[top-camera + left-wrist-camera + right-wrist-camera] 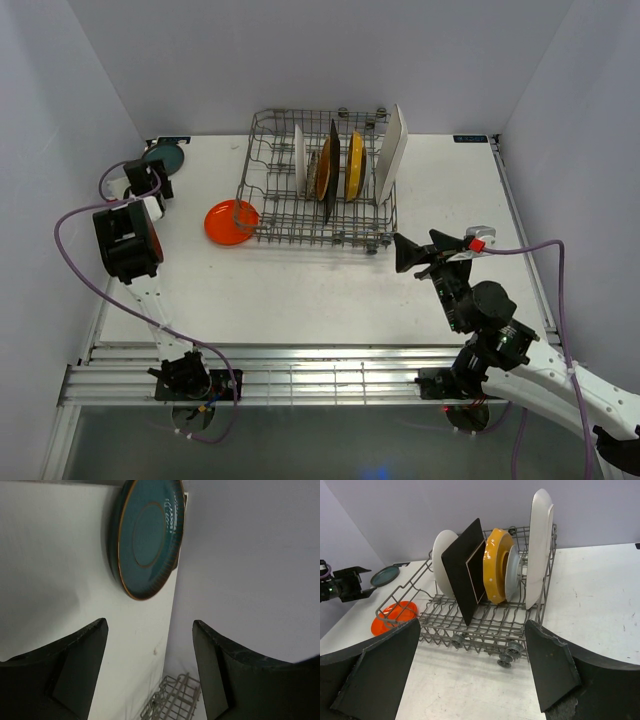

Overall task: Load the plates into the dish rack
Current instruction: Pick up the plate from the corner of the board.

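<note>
Plainly left tool (150, 627) and right tool (472, 626) gape empty.

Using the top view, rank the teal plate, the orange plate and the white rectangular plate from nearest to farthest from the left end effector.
1. Teal plate, far-left corner, just beyond the left end effector.
2. Orange plate, on the table beside the dish rack, left side.
3. White rectangular plate, upright at the rack's right end.

Nothing legible appears on any surface. A small dark label strip (470, 138) at the far right corner of the table (300, 290) carries marks too small to read.
</note>
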### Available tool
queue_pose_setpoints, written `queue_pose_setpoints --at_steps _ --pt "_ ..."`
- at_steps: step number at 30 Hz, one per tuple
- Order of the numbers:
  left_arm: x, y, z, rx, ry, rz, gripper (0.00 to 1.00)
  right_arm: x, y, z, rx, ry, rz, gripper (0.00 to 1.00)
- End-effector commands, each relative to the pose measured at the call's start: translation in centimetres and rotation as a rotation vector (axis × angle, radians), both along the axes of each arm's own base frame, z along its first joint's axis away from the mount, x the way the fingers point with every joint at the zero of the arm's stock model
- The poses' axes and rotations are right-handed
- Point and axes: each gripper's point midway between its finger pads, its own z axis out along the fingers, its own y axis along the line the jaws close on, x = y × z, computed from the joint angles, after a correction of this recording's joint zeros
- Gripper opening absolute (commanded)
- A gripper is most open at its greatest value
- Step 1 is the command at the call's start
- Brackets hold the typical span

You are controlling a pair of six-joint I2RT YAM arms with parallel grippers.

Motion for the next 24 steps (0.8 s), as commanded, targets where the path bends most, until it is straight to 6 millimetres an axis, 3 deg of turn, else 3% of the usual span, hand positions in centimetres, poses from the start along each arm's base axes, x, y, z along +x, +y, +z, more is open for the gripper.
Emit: queue_pose_setpoints --at_steps 1,4,5,8,12,24 --pt "1.2 1.2 1.1 0.044 -0.003 0.007 0.78 -0.1 -0.4 0.6 0.045 -0.017 -0.009 0.90" --pt "1.5 1.7 -0.4 0.036 0.017 0.017 0.78 -0.1 -0.4 0.6 0.047 -0.017 -0.012 0.90" --pt "2.1 1.9 0.3 0.051 0.000 0.013 0.78 -0.1 -0.3 0.5 0.045 -0.017 -0.009 0.90" --pt "3.1 2.2 0.1 0.073 0.002 -0.001 0.75 0.0 -0.3 0.3 0.042 -0.015 -0.011 0.90" --pt "3.5 2.5 -1.5 0.066 0.023 0.008 0.73 0.0 -0.5 0.4 0.049 -0.018 -0.021 0.90" --pt "4.2 2.8 -3.6 0.042 0.038 0.016 0.64 0.0 -0.4 0.1 0.052 -0.016 -0.016 0.90"
